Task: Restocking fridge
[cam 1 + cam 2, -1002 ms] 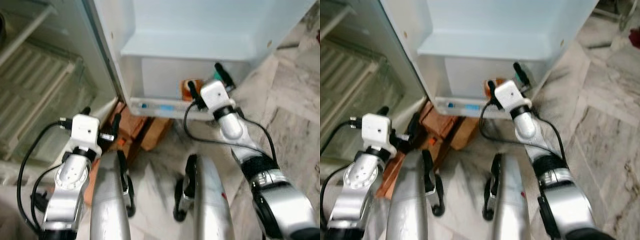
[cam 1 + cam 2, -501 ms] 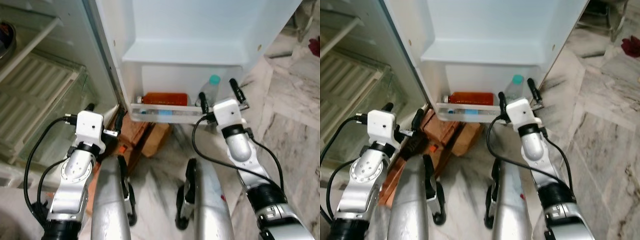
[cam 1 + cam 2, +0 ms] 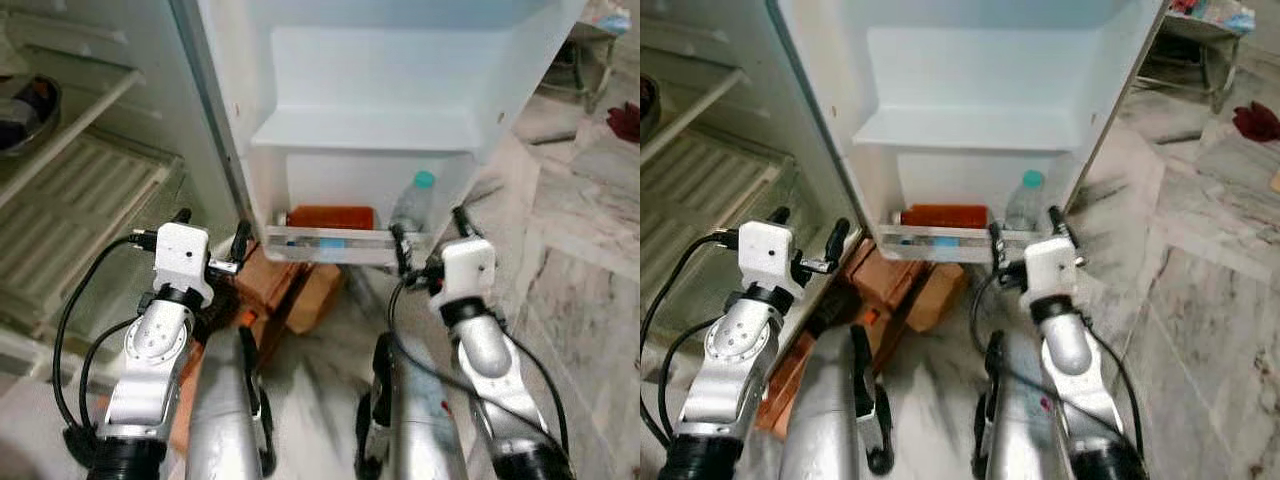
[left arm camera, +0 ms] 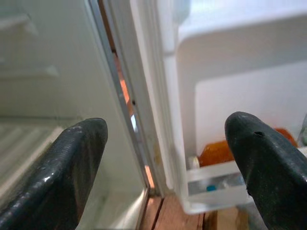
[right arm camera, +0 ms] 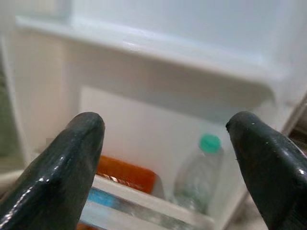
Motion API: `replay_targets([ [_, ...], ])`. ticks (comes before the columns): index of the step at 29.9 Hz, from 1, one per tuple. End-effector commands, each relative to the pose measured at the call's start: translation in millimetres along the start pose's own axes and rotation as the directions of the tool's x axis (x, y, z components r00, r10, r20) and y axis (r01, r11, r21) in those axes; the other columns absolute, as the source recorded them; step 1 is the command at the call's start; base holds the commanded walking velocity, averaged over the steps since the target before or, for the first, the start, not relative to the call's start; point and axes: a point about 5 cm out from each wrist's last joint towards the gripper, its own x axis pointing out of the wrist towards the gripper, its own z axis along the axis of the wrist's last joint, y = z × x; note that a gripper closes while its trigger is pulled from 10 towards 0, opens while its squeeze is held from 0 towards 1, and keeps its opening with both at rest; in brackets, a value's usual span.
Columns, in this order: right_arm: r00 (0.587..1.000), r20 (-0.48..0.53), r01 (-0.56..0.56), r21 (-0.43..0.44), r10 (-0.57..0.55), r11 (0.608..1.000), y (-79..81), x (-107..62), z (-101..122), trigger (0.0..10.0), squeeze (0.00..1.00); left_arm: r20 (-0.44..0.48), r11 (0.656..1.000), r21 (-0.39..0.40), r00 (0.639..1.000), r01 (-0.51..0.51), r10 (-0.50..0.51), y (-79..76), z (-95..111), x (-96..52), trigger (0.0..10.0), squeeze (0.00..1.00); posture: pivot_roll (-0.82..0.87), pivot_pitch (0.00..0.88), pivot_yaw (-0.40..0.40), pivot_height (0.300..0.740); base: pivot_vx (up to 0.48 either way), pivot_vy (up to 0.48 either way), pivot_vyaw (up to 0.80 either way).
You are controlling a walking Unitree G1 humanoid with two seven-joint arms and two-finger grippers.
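both hands empty before the fridge door

right hand [image 3: 428, 245], fingers spread and holding nothing, hovers just before the fridge door's bottom rack [image 3: 330, 243], where a clear bottle [image 3: 413, 203] stands beside an orange bottle [image 3: 330, 216] lying flat. left hand [image 3: 212, 235] is spread too, near the door's hinge edge.

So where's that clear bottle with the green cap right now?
The clear bottle stands upright at the right end of the fridge door's bottom rack, beside the orange bottle lying there.

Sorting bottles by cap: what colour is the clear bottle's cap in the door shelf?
Teal-green cap on the clear plastic bottle, clearest in the right wrist view.
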Motion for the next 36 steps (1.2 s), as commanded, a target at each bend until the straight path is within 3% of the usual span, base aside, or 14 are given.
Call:
replay_targets([
  [1, 1.0, 0.007, -0.008, 0.011, 0.008, 1.0, 0.7, -1.7, 4.6, 10.0, 0.0, -0.019, 1.0, -0.006, 1.0, 0.001, -0.001, -1.1, -5.4, -3.9, 10.0, 0.0, 0.01, 0.046, 0.029, 0.561, 0.0, 0.0, 0.0],
  [7, 0.993, -0.023, 0.117, -0.003, -0.117, 0.993, -0.1, -2.2, 5.8, 10.0, 0.0, 0.009, 1.0, -0.008, 1.0, 0.025, -0.025, -10.0, -4.6, -2.1, 10.0, 0.0, 0.0, 0.0, 0.034, 0.561, 0.0, 0.0, 0.0],
  [9, 0.988, -0.029, 0.151, 0.093, -0.149, 0.984, -0.2, -1.4, 7.3, 10.0, 0.0, 0.02, 0.999, -0.014, 0.999, 0.029, -0.029, -12.9, -2.7, 2.5, 10.0, 0.0, -0.01, 0.0, 0.035, 0.561, 0.0, 0.0, 0.0],
  [11, 0.986, -0.031, 0.165, 0.134, -0.163, 0.977, 0.1, 0.5, 9.1, 10.0, 0.0, 0.027, 0.999, -0.015, 0.999, 0.035, -0.035, -15.0, -1.0, 5.5, 10.0, 0.0, -0.02, 0.0, 0.034, 0.575, 0.0, 0.0, 0.0],
  [22, 0.979, -0.085, 0.191, 0.092, -0.183, 0.977, -7.0, -6.5, 0.1, 10.0, 0.0, 0.012, 1.0, -0.006, 0.999, 0.029, -0.029, -13.0, -9.4, 5.7, 10.0, 0.0, -0.03, 0.0, 0.031, 0.632, 0.0, 0.0, 0.0],
  [36, 0.985, -0.066, 0.167, 0.094, -0.162, 0.981, -6.2, 19.3, -0.4, 10.0, 0.0, 0.058, 1.0, 0.012, 0.998, 0.01, -0.011, -11.8, -1.7, 20.7, 10.0, 0.0, 0.02, 0.0, 0.023, 0.723, 0.0, 0.0, 0.0],
])
